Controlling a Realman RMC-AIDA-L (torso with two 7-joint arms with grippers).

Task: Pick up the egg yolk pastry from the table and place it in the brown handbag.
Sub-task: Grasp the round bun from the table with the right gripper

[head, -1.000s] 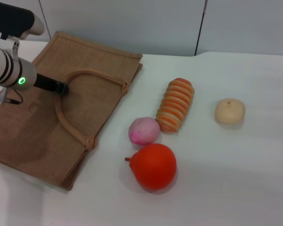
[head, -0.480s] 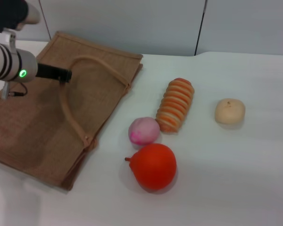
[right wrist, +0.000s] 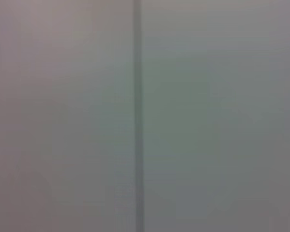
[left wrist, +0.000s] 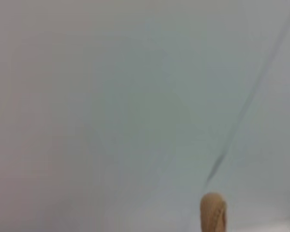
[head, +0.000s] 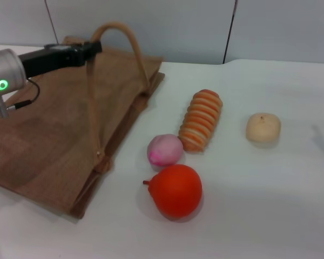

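The egg yolk pastry, a small pale cream bun with a brown dot, sits on the white table at the right. The brown handbag lies flat at the left. My left gripper is shut on the bag's upper handle and holds it lifted in a tall loop above the bag. A bit of that handle shows in the left wrist view. My right gripper barely shows as a dark edge at the far right of the head view; the right wrist view shows only a blank wall.
A long orange-and-cream ridged bread, a pink-white ball and an orange-red fruit lie between the bag and the pastry. A grey wall runs behind the table.
My left gripper has risen and moved right with the bag's handle, pulling it from flat on the bag into a tall upright loop. A dark edge has appeared at far right.
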